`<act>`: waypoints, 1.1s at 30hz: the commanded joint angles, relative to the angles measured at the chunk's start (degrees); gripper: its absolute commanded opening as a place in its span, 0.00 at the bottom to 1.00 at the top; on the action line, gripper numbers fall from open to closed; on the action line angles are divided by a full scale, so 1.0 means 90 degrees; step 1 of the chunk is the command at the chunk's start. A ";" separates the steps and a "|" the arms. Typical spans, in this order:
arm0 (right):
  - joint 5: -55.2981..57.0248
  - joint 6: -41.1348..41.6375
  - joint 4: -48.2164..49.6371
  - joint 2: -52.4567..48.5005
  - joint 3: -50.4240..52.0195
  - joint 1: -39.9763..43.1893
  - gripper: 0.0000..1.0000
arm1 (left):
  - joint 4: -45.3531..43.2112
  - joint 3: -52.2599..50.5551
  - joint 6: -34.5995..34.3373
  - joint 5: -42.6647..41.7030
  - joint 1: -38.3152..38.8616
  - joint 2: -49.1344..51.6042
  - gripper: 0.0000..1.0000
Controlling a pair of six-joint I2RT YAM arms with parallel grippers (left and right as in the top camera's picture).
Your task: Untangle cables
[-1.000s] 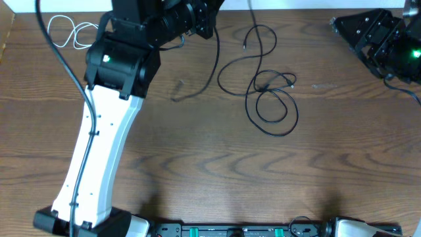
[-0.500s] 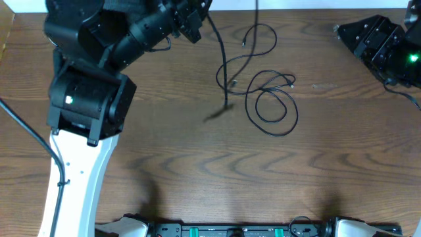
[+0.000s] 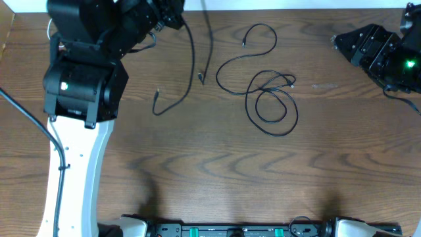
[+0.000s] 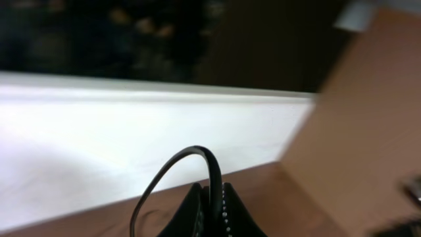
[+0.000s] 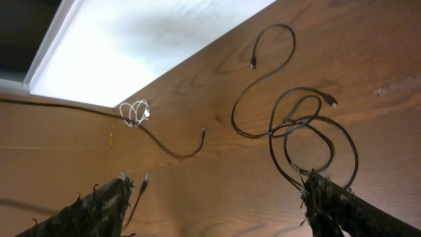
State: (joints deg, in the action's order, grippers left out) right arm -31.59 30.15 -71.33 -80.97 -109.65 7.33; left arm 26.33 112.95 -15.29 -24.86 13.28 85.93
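Left fingers [image 4: 240, 220] clamp a black cable [image 4: 197, 150] looping above them; right fingers [image 5: 335, 205] stand apart, a loosely coiled black cable well ahead.

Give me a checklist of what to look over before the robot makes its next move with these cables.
1. Left claw shut on the lifted black cable: ok.
2. Lifted black cable hanging apart from the pile of black cable: ok, seen from overhead.
3. Right claw open with nothing in it: ok.
4. Black cables fully separated: ok, the pile is a single cable crossing itself.
5. White cable lying apart from the pile: ok.
6. Lifted cable's loose ends touching the table: cannot tell.
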 commanded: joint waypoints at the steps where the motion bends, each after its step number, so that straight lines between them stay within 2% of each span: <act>1: 0.0024 -0.0223 -0.0027 0.0049 -0.0017 0.0015 0.84 | 0.0226 0.0053 -0.0080 0.1355 -0.0199 0.0114 0.07; 5: 0.0024 -0.0221 -0.0027 0.0049 -0.0017 0.0012 0.86 | 0.0362 0.0051 -0.0204 0.1387 -0.0466 0.0199 0.07; 14: 0.0024 -0.0221 -0.0029 0.0049 -0.0017 0.0015 0.87 | 0.0641 0.0051 -0.1129 0.1387 -0.1348 0.0614 0.07; 23: 0.0024 -0.0221 -0.0027 0.0049 -0.0017 0.0015 0.87 | 0.0656 0.0051 -0.1149 0.1319 -0.1792 0.0971 0.08; 27: 0.0024 -0.0219 -0.0010 0.0049 -0.0017 0.0012 0.88 | 0.0554 0.0051 -0.1141 0.0546 -0.1851 0.0976 0.07; 33: 0.0024 -0.0221 -0.0036 0.0049 -0.0017 0.0012 0.88 | -0.0151 0.0053 -0.1103 -0.1132 -0.1848 0.0976 0.07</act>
State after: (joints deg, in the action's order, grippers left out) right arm -31.44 29.26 -71.40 -80.97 -109.65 7.33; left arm 26.63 112.95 -25.50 -24.91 -3.31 94.94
